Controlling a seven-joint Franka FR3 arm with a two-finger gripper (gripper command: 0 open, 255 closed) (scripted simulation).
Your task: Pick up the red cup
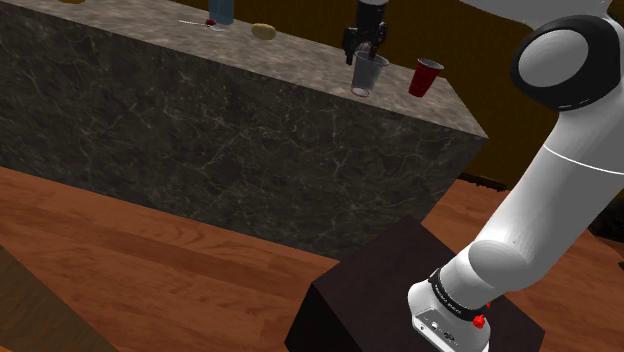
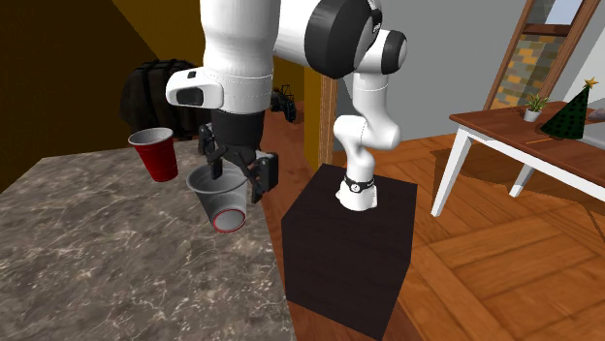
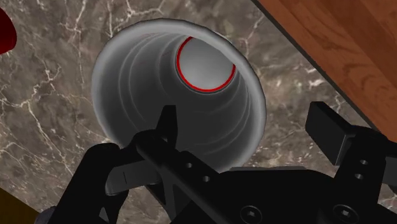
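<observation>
Two cups are seen on the surface (image 2: 116,262): the red cup (image 1: 425,77) and, just beside it, a grey cup (image 1: 368,75) with a red ring round its base. The red cup is found near the surface's corner closest to the stand (image 1: 380,300), on the side of the grey cup toward the shoulder view's right, and is touched by nothing. The end effector (image 1: 365,48) is placed over the grey cup, not the red one. Its fingers are spread: one finger (image 3: 167,130) is set inside the grey cup's mouth and the other outside its rim, so that the wall is straddled but not seen to be pinched. The grey cup is tilted, its base turned toward the second exterior view's camera.

Farther along the surface, well apart from the cups, a yellowish lump (image 1: 263,31) and a blue thing (image 1: 220,10) are seen.

The surface is drawn as dark veined stone, a block with sides of the same stone. A wooden floor (image 1: 150,270) is laid around it. In the second exterior view a table (image 2: 514,131) on white legs is shown beyond the stand, with a small green tree (image 2: 570,111) set on it.
</observation>
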